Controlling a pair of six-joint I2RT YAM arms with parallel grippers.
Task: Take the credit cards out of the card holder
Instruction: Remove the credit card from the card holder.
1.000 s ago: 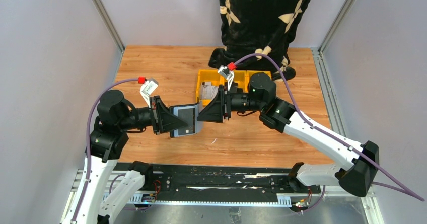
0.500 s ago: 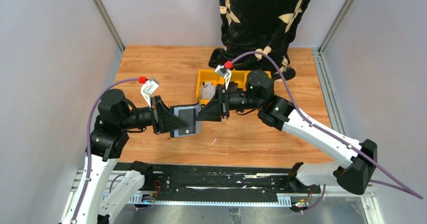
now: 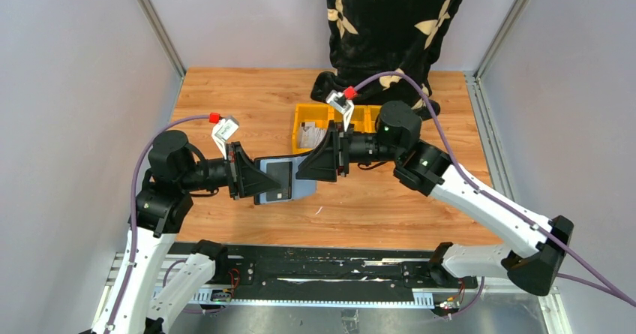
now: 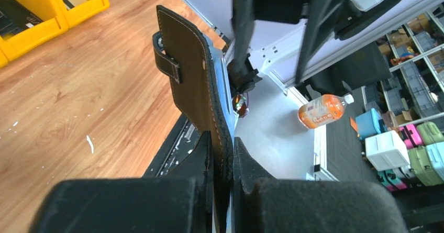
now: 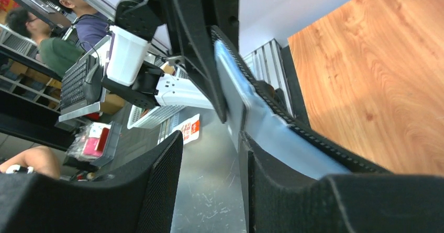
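From above, the card holder (image 3: 276,178) is held clear of the table (image 3: 225,101) by the left gripper (image 3: 260,187), and its pale blue inner flap (image 3: 304,187) is seen opened out to the right. The right gripper (image 3: 304,173) is set just beside that flap, in front of the yellow bins (image 3: 307,110). In the left wrist view the card holder (image 4: 191,81) is seen edge-on and upright, clamped tight in the left gripper (image 4: 222,141), its snap tab turned toward the bins (image 4: 31,18). In the right wrist view the right gripper (image 5: 209,139) is seen with fingers parted and a clear gap between them; the blue-lined flap (image 5: 272,136) is beside one finger (image 5: 293,196) and is not pinched between the two
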